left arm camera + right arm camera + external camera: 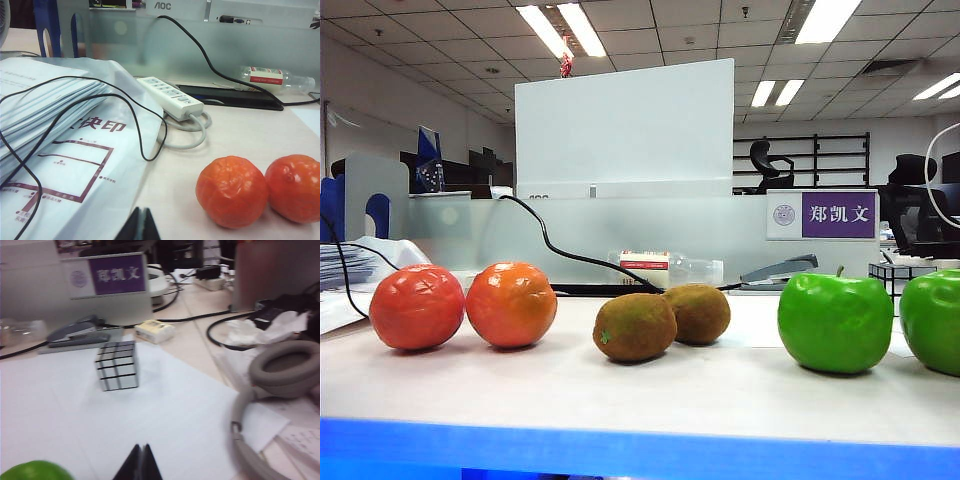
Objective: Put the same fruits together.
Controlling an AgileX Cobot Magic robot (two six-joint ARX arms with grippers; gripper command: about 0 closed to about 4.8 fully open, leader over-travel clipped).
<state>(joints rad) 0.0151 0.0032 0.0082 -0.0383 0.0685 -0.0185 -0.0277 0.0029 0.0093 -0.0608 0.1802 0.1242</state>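
In the exterior view the fruits stand in pairs along the table: two oranges (417, 306) (511, 303) side by side at the left, two brown kiwis (634, 327) (699, 313) touching in the middle, two green apples (835, 323) (932, 320) at the right. Neither gripper shows in that view. My left gripper (140, 215) is shut and empty, low over the table beside the two oranges (231, 191) (294, 187). My right gripper (141, 452) is shut and empty over white paper, with one green apple (35, 471) at the frame's corner.
A stack of bagged papers (60, 130) with a black cable, a white power strip (170, 96) and a plastic bottle (272, 77) lie by the oranges. A black-and-white cube (117, 366), a stapler (75, 333), grey headphones (280, 375) and a purple nameplate (821, 214) are on the right side.
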